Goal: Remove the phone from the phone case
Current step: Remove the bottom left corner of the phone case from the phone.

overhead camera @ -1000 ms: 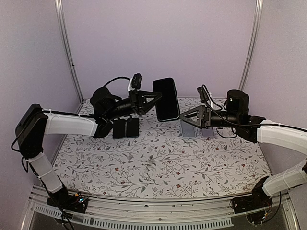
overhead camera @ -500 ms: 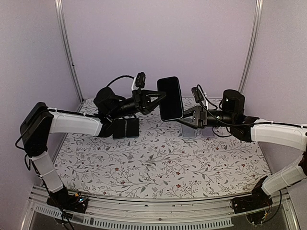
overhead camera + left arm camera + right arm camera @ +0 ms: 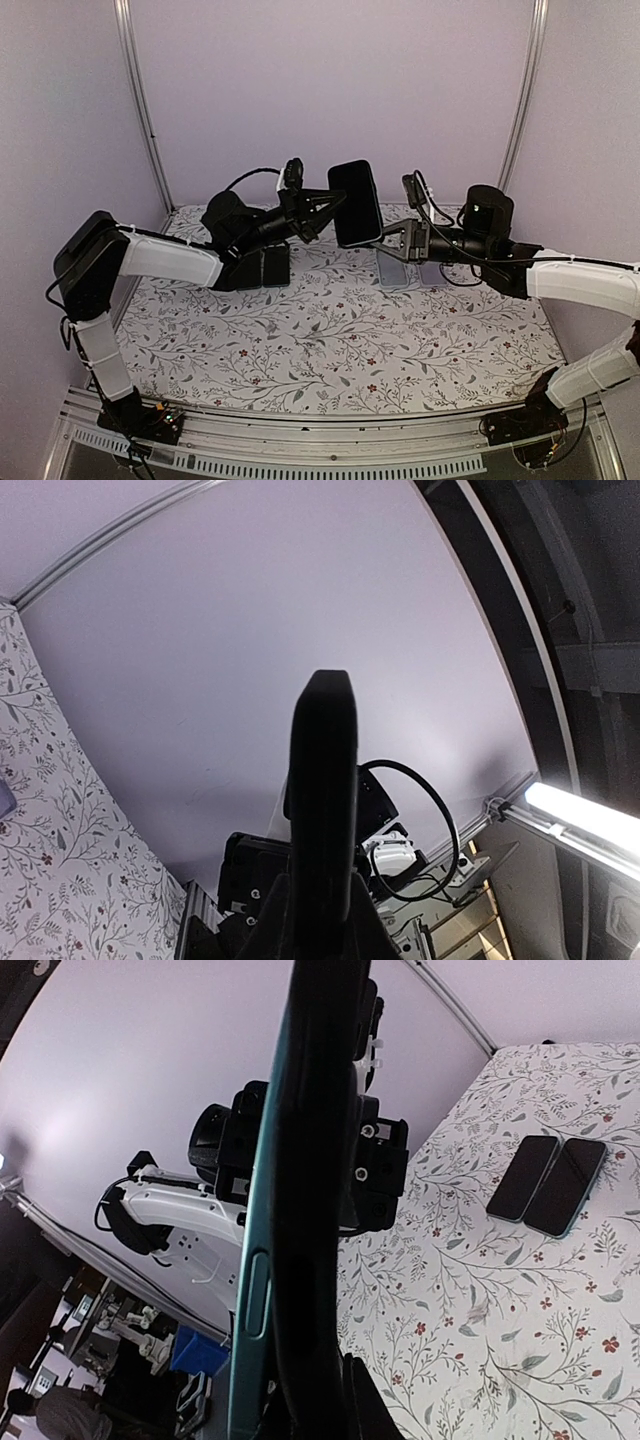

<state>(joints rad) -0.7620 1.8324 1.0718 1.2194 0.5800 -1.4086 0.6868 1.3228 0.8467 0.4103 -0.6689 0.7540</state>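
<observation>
While the left end effector (image 3: 325, 208) is clenching one phone (image 3: 356, 203), in its teal phone case (image 3: 262, 1260), aloft at upper centre above the table (image 3: 330, 330), the right end effector (image 3: 388, 238) is nudging closer to its lower corner than before; whether it is gripping, I cannot tell. Two loose phones (image 3: 523, 1192) are lying side by side.

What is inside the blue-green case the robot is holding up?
A black phone fills the blue-green case, which the left fingers hold up. The right wrist view shows both only edge-on, so how deep the phone sits and anything behind it are hidden.
</observation>
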